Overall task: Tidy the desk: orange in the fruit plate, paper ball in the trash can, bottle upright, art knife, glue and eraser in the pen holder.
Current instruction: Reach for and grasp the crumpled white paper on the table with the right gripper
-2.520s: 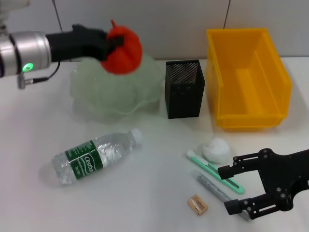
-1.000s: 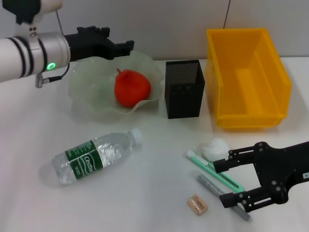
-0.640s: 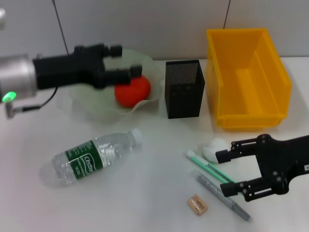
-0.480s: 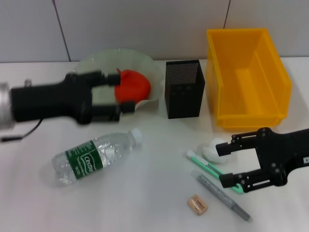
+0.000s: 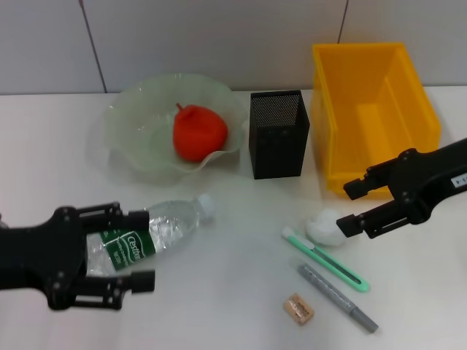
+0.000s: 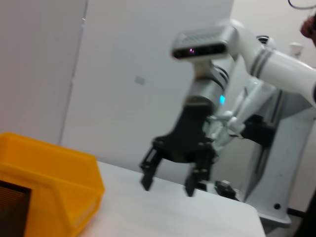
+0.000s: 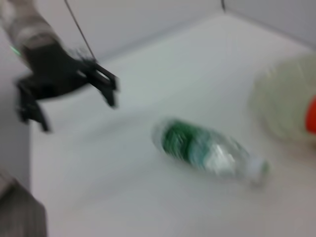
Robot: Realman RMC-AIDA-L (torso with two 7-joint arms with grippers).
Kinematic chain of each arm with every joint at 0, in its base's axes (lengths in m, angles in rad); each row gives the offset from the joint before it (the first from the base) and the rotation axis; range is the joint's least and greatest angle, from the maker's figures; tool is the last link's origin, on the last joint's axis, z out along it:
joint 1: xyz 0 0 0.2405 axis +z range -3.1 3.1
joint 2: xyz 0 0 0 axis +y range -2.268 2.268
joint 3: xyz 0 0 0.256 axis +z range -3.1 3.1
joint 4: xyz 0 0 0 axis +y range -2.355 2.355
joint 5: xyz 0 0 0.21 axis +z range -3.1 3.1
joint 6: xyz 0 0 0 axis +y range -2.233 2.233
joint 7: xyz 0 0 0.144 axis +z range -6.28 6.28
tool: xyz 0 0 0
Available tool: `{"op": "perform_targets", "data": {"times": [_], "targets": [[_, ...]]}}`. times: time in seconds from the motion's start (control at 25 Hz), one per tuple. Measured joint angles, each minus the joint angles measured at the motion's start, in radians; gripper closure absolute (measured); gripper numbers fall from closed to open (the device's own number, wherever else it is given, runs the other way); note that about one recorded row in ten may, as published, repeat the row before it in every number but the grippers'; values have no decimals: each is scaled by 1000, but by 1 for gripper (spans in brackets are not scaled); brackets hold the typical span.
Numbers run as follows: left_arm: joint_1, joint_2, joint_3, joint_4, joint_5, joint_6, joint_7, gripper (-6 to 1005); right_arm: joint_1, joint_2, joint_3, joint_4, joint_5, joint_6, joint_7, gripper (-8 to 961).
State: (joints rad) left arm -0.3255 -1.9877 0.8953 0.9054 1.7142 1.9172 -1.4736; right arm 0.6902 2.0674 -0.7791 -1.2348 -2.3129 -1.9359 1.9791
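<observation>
Hovering high over the bench (image 5: 233, 292), the left tool (image 5: 139, 248) has its fingers spread and holds nothing; the lying bottle (image 5: 157, 230) sits well below them, untouched. The right tool (image 5: 350, 206), likewise released and empty, hangs just beside the paper ball (image 5: 325, 227), in front of the yellow trash can (image 5: 376, 109). Near that ball lie the mint-green art knife (image 5: 325, 257), the grey glue (image 5: 337, 297) alongside it and the tan eraser (image 5: 299, 308), all flat on the bench. Farther back, the orange (image 5: 198, 133) rests inside the fruit plate (image 5: 131, 120), with the black pen holder (image 5: 279, 134) standing between plate and can.
</observation>
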Motion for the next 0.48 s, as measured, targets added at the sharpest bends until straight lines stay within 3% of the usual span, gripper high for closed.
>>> {"op": "perform_targets", "data": {"times": [0.32,0.48], "targets": [[-9,1,3,-53,66,27,51,140,150,5,-217,-34,-313,39,241,251],[-22,-15,4,-57,102,30,65,141,182,10,-378,-10,-390,154,390,252]]}}
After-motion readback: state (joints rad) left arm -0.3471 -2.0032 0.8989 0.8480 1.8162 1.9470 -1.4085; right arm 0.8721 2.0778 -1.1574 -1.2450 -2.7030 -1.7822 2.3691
